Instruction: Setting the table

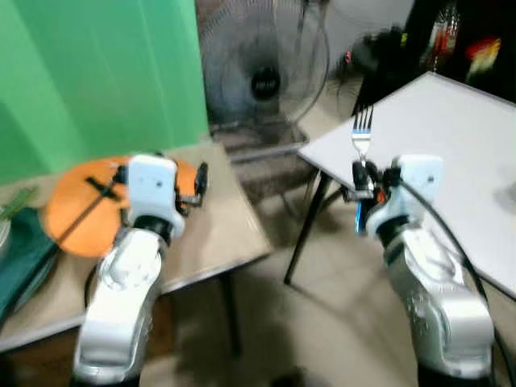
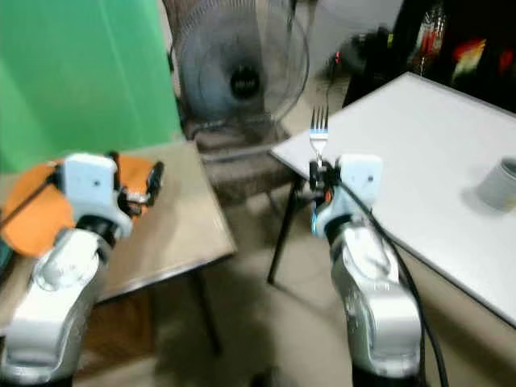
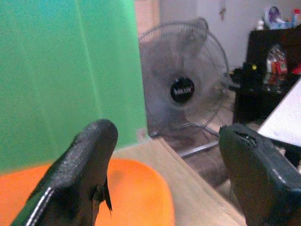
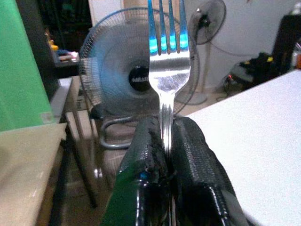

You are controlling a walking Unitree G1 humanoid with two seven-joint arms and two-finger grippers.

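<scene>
My right gripper [image 1: 360,174] is shut on a silver fork [image 1: 361,131], which it holds upright with the tines up, beside the near corner of the white table [image 1: 451,137]. In the right wrist view the fork's handle [image 4: 167,61] is pinched between the two black fingers [image 4: 188,141]. My left gripper [image 1: 198,181] hovers open over the wooden table [image 1: 226,226], above the right side of an orange plate [image 1: 76,211]. The left wrist view has the plate [image 3: 136,193] below its spread fingers [image 3: 89,155], with nothing between them.
A standing fan [image 1: 262,68] is on the floor between the two tables, with a green screen [image 1: 97,72] behind the wooden one. A dark green cloth [image 1: 24,246] lies at that table's left. A grey cup [image 2: 500,181] stands on the white table. Dark furniture [image 1: 468,40] is behind.
</scene>
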